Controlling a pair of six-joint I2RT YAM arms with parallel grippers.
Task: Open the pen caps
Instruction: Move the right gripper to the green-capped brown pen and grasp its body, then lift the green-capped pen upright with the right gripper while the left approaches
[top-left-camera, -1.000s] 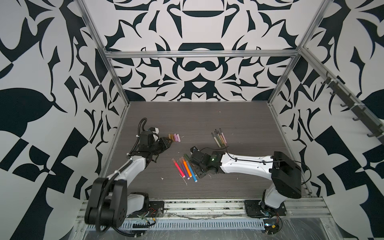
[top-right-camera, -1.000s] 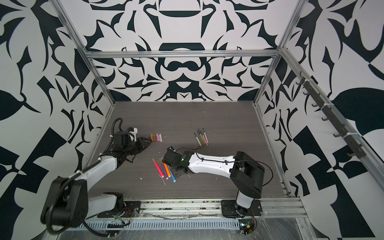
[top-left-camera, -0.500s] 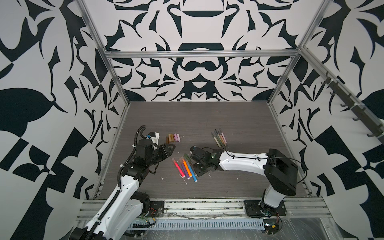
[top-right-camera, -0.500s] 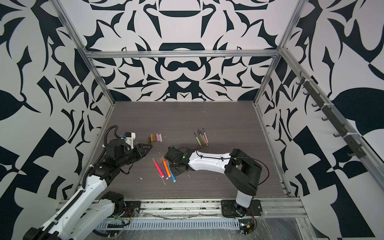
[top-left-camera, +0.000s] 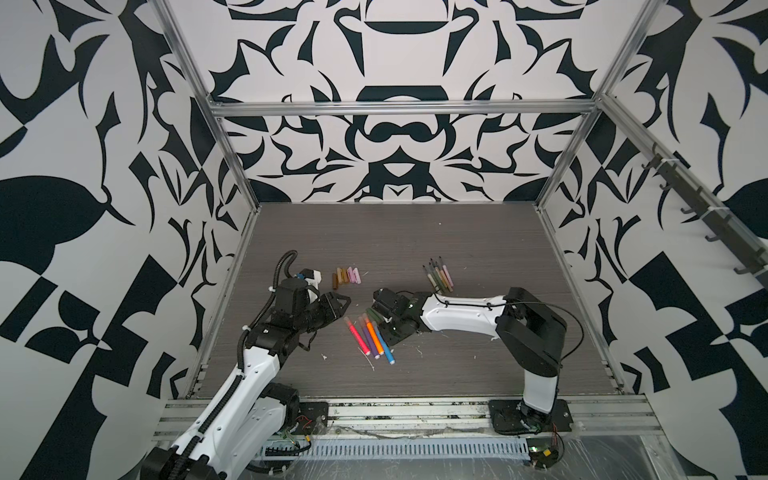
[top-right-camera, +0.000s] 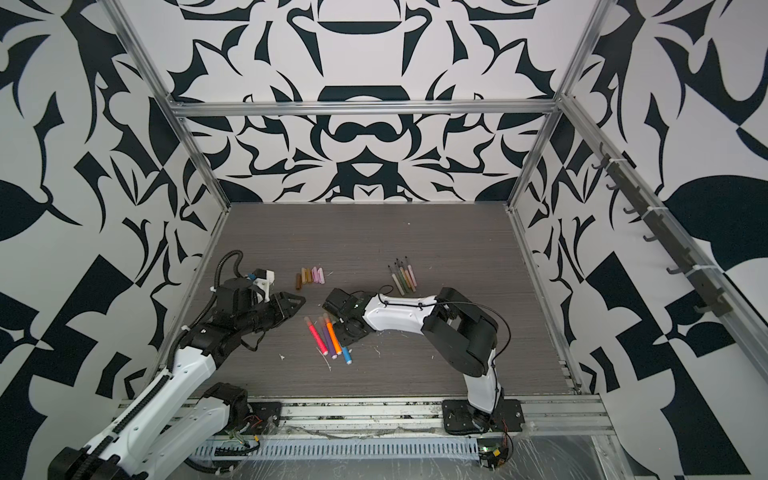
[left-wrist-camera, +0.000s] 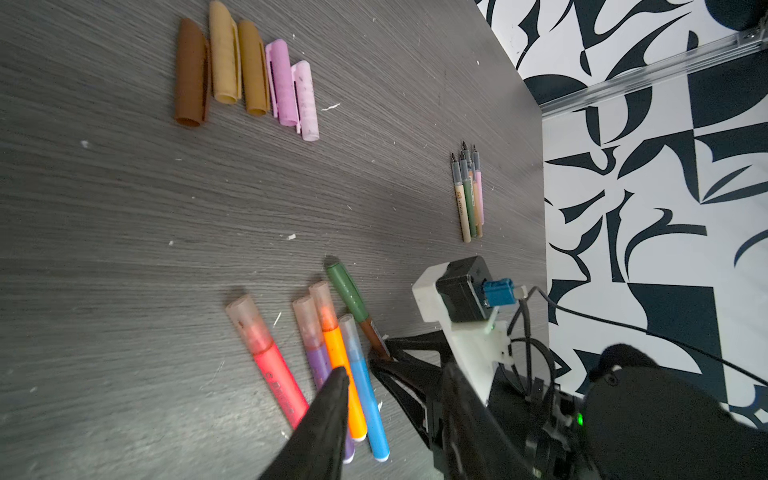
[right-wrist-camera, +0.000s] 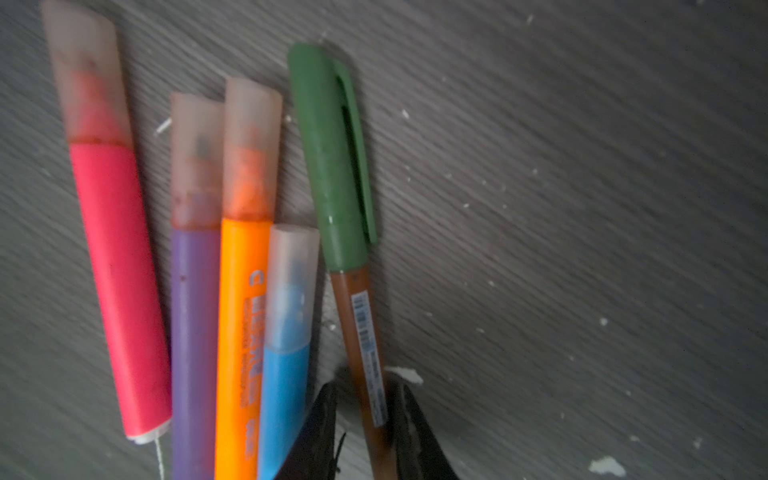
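Bold black-and-white leaf-pattern walls (top-left-camera: 395, 137) close in on three sides, all under soft, even light. Silver aluminium frame posts (top-left-camera: 236, 166) climb the corners, and a crossbar (top-left-camera: 399, 109) spans the back. Below lies a dark grey wood-grain tabletop (top-left-camera: 415, 232), dotted with white specks (top-left-camera: 324, 356). The right wall carries a rail of dark hooks (top-left-camera: 715, 219). Up front runs a slotted cable duct (top-left-camera: 415, 449).

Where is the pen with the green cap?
In the right wrist view, the green-capped pen lies right beside the blue marker, with its brown barrel between the fingers of the right end effector.
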